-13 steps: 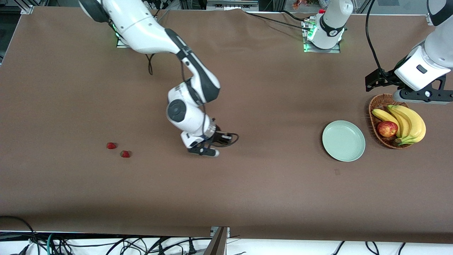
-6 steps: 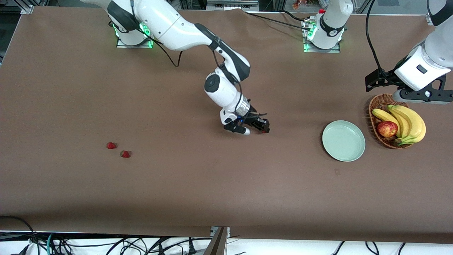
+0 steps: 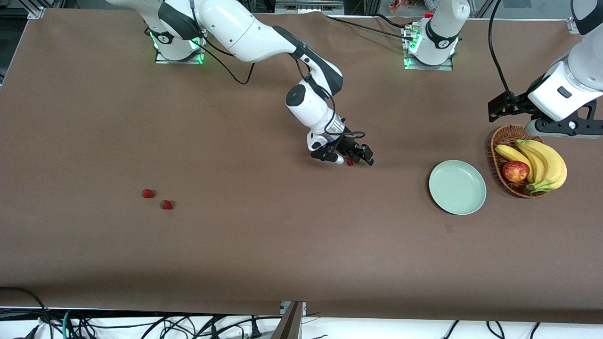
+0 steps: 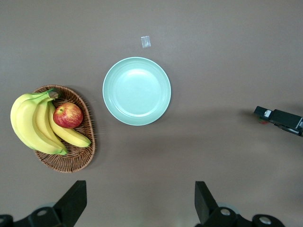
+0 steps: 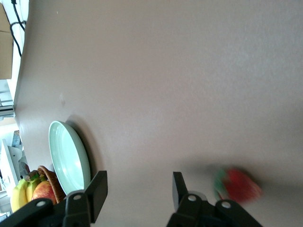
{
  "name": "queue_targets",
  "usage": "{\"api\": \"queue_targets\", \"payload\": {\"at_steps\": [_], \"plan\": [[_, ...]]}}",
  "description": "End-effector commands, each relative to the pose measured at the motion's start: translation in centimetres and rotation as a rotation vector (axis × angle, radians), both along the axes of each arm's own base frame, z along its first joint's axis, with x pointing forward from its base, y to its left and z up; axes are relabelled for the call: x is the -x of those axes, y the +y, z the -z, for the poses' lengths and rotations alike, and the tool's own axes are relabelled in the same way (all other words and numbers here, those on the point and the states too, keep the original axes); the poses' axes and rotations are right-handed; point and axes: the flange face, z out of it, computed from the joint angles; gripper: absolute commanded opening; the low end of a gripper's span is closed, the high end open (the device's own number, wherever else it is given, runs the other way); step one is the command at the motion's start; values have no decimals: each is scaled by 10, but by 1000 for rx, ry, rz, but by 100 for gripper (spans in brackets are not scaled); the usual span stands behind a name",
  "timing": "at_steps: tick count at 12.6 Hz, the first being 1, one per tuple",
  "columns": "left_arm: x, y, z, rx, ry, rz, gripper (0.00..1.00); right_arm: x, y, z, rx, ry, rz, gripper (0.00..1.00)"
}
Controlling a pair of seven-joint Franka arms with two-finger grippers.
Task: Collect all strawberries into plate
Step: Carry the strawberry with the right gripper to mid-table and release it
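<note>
Right gripper (image 3: 349,159) moved toward plate (image 3: 457,187), opened, strawberry (image 5: 238,186) loose in wrist view

**Three small red strawberries and one pale green plate**

Two tiny red strawberries with dull green leafy tops (image 3: 148,193) (image 3: 166,205) lie close together on the brown table toward the right arm's end — well apart from the plate. A third small red strawberry (image 3: 350,161) (image 5: 236,186) appears blurred at mid-table, short of the plate. The round, shallow, pale mint-green plate (image 3: 457,187) (image 4: 137,91) (image 5: 69,157) sits flat — nothing on it — toward the left arm's end.
</note>
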Motion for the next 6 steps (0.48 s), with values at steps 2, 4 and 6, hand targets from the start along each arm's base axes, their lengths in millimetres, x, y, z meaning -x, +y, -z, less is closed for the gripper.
{"api": "queue_targets", "payload": {"at_steps": [2, 4, 6], "plan": [[0, 0, -6, 22, 9, 10, 100, -49, -29, -21, 63, -5, -12, 63], [8, -4, 0, 17, 75, 20, 100, -79, -58, -29, 221, 35, -92, 69], [10, -15, 3, 15, 93, 29, 100, -106, -88, -53, 302, 40, -121, 73]]}}
